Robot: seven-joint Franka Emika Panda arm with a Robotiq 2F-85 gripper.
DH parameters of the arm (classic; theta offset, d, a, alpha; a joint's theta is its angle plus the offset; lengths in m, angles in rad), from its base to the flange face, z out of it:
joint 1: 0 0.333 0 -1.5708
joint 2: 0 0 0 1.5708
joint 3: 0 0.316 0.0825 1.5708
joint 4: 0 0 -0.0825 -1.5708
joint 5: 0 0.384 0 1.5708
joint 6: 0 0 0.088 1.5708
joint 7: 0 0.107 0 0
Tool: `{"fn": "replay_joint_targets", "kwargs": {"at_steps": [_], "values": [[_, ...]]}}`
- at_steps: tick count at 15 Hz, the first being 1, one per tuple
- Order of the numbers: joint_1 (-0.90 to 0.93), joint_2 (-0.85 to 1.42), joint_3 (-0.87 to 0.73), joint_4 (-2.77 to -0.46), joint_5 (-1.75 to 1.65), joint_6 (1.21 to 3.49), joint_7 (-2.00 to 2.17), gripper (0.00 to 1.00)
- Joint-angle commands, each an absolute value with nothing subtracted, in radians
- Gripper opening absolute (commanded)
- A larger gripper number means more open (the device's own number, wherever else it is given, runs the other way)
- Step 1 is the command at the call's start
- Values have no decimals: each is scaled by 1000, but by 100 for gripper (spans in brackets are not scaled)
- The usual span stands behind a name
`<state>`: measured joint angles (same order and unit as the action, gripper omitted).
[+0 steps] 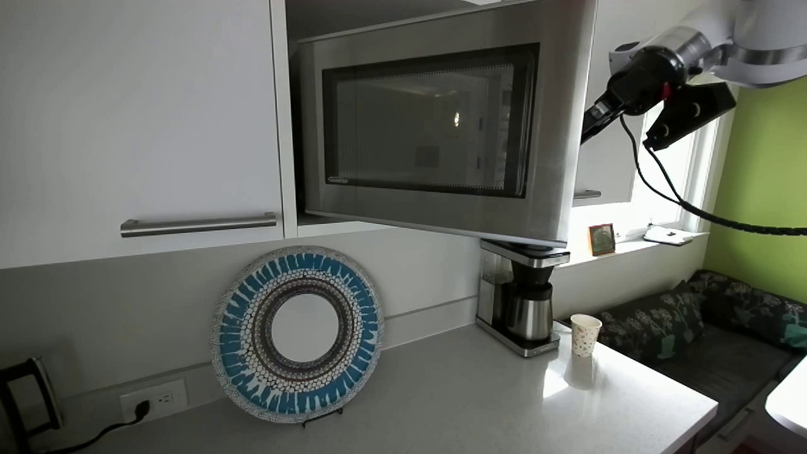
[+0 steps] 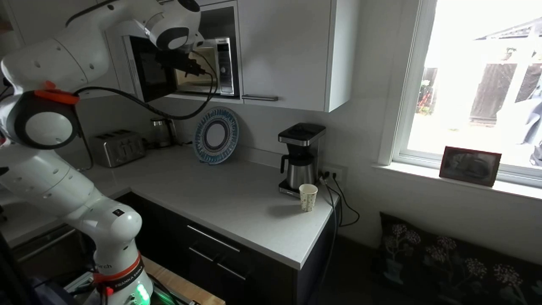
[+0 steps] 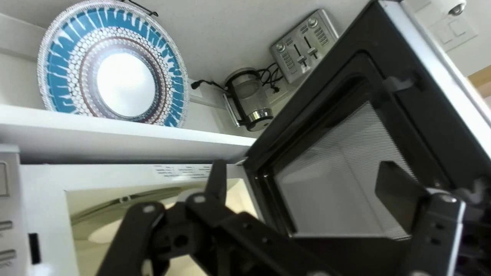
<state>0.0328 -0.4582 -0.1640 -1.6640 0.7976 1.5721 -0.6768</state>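
Note:
My gripper (image 3: 302,168) is open, with its two black fingers wide apart and nothing held between them. It is at an open microwave. The microwave door (image 3: 341,188) swings outward and its inner mesh window lies behind the fingers. The lit cavity (image 3: 111,203) shows below left, partly covered by the gripper. In an exterior view the door's outer face (image 1: 435,126) hides the fingertips; the visible finger part (image 1: 592,126) is at the door's free edge. Whether it touches cannot be told. In an exterior view the dark gripper body (image 2: 180,61) is before the microwave (image 2: 225,67).
Below are a blue-patterned round plate (image 1: 362,302) on a stand, a coffee maker (image 2: 302,135), a paper cup (image 2: 308,198), a kettle (image 3: 249,96) and a toaster (image 2: 118,148). Cabinets (image 2: 288,51) flank the microwave. A cable (image 2: 148,111) hangs from the arm.

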Motion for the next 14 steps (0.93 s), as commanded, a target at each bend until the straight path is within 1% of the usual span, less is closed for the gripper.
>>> {"fn": "replay_joint_targets", "kwargs": {"at_steps": [1,6,10,11,14], "values": [[21,-393,-169,-1672,861,1620,-548,100],[14,-325,-144,-1666,1017,1690,-362,100],[13,-307,-73,-1688,1068,1896,-260,100],[12,-305,-103,-1669,1046,1817,-297,100],[18,-295,-73,-1670,1049,1884,-275,100]]}}
